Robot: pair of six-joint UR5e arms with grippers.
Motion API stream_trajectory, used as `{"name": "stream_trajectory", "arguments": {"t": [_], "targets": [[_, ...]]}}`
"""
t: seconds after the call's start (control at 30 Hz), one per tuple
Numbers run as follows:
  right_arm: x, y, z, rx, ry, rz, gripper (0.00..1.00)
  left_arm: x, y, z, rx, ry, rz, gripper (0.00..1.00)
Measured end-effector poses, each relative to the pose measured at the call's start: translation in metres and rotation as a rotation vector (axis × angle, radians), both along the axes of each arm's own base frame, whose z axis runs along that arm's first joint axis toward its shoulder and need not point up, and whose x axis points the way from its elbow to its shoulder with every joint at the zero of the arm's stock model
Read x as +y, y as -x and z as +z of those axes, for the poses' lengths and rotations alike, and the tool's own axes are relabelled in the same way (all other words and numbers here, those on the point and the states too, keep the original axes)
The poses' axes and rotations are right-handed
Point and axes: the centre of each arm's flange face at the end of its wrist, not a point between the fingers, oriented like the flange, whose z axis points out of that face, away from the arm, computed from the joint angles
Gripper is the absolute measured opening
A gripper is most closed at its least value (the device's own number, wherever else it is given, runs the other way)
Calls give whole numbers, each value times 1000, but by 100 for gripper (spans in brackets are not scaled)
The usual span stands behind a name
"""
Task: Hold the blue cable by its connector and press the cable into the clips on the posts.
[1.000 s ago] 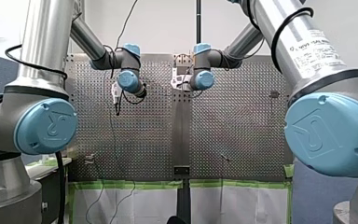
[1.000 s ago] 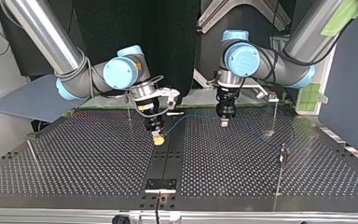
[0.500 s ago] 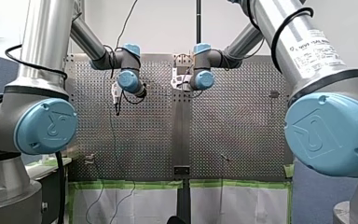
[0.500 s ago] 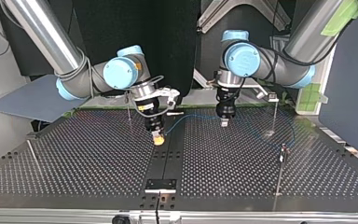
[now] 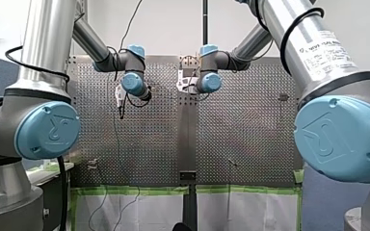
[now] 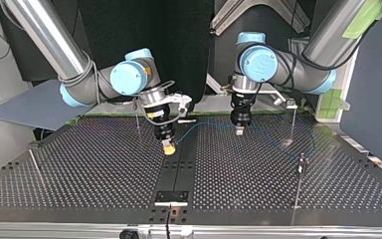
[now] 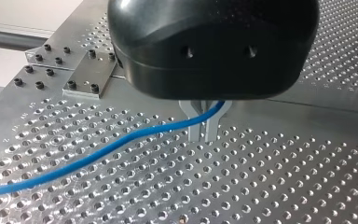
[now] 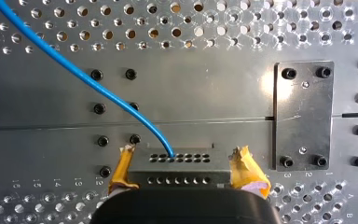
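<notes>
Bright, even light for you, with glare on the metal.
You get a white hot spot on the small plate (image 8: 303, 116) in the right wrist view and a soft sheen across the table (image 6: 258, 164) in the top view.

Four cameras, one perforated table (image 5: 149, 144).
The front view looks from behind and above, between the left arm (image 5: 43, 57) and right arm (image 5: 313, 53), from close to them. The top view faces them from high across the table. The wrist views sit close over the plate, looking past the left gripper (image 7: 204, 135) and right gripper (image 8: 185, 163). Both share the blue cable (image 7: 121, 144), which the top view seems to show faintly.
</notes>
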Motion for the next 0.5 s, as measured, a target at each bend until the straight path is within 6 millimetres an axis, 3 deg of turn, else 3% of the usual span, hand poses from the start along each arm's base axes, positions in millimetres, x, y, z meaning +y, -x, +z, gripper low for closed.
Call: {"name": "stream_trajectory", "arguments": {"t": [0.5], "targets": [[0, 1, 1, 2, -2, -2, 43, -5, 8, -3, 8, -2, -15, 0]]}}
